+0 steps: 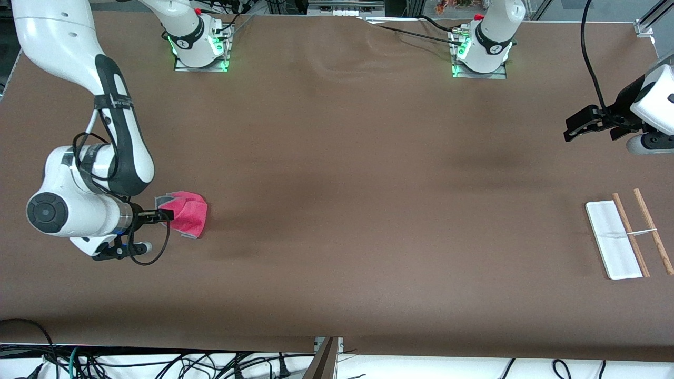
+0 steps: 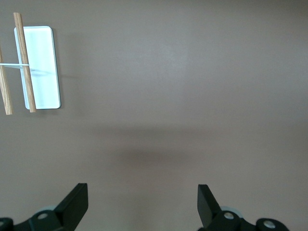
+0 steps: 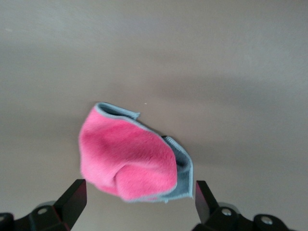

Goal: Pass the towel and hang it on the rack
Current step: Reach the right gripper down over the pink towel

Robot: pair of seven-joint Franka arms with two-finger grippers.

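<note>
I see right pincer point(image 3: 139, 199) released over towel point(image 1: 187, 213); left pincer point(image 2: 143, 204) released, waiting above surface point(image 1: 337, 210) near rack point(image 1: 626, 237).

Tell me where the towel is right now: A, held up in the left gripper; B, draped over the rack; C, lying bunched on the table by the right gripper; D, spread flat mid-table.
C: the towel lies crumpled on the table at the right arm's end, with the right gripper open over it and not gripping, while the rack at the other end is bare.
</note>
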